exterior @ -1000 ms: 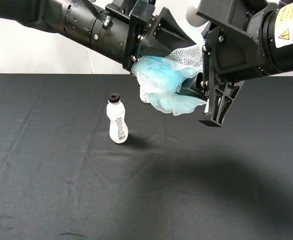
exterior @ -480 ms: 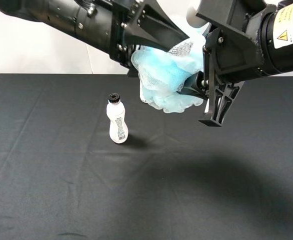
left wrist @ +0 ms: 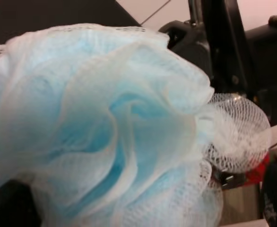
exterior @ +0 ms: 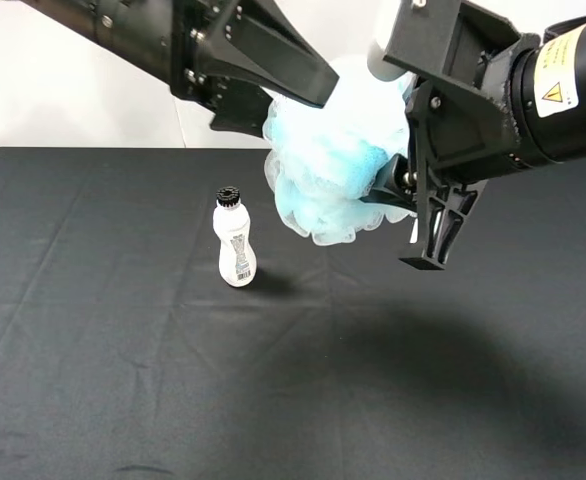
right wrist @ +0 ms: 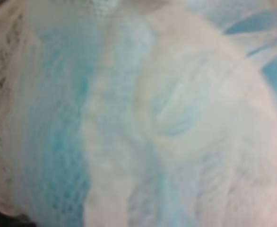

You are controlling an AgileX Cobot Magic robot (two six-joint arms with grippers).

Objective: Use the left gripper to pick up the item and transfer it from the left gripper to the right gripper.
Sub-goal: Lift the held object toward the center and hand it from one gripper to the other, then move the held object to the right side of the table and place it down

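Note:
The pale blue and white mesh bath pouf [exterior: 328, 170] hangs in the air above the back middle of the table. My right gripper [exterior: 405, 215] is shut on its right side; one ribbed finger [exterior: 435, 225] juts down beside it. My left gripper [exterior: 301, 108] is open at the pouf's upper left, with one long jaw lying over its top. The pouf fills the left wrist view [left wrist: 105, 132], with the right gripper's black body [left wrist: 223, 52] behind it. It also fills the right wrist view [right wrist: 138, 113], and no fingers show there.
A white bottle with a black cap [exterior: 235, 240] stands upright on the black tablecloth [exterior: 123, 380], below and to the left of the pouf. A white wall runs behind the table's far edge.
My left arm has drawn back up and to the left, and its jaws are still open, one of them over the pouf. The pouf stays in the right gripper and has puffed out.

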